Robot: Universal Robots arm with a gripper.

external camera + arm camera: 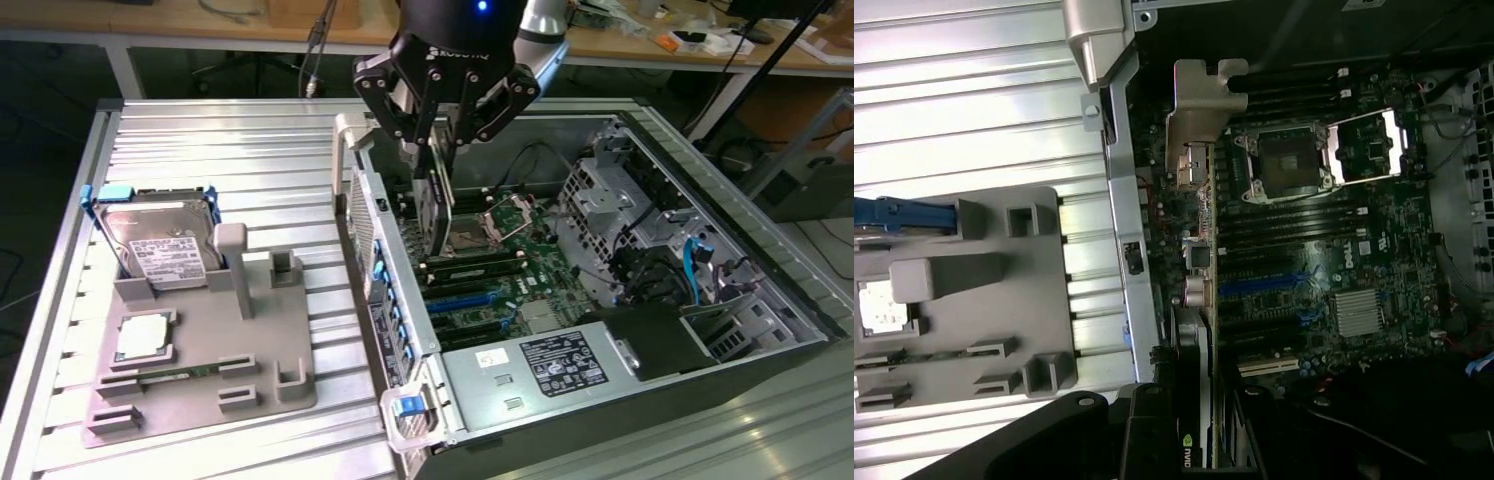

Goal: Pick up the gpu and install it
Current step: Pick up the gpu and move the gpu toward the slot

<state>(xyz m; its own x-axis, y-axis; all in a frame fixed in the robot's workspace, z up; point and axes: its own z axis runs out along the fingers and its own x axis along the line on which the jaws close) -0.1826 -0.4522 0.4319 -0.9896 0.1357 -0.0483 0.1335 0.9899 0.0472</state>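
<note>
The gpu (pixel 430 200) is in the air inside the open computer case (pixel 747 330), and it hangs directly under the gripper (pixel 435 140). The jaws are clenched on the upper part of the card, one finger on each flat side, so the card is grasped and rests on nothing. As far as I can judge, its long axis runs roughly level. In the wrist view the silver bracket (pixel 1199 150) is the end far from the fingers, and it is just beside the rear wall of the case (pixel 1122 230).

The motherboard (pixel 521 290) is under the card. The blue expansion slots (pixel 467 290) lie near its lower end, a little toward the exterior view's right, and I see a gap between card and slots. The processor socket (pixel 487 230) is close on the same side.

Outside the case, on the exterior view's left, the grey holder (pixel 200 400) carries the hard drive (pixel 160 245), well apart from the gripper.
</note>
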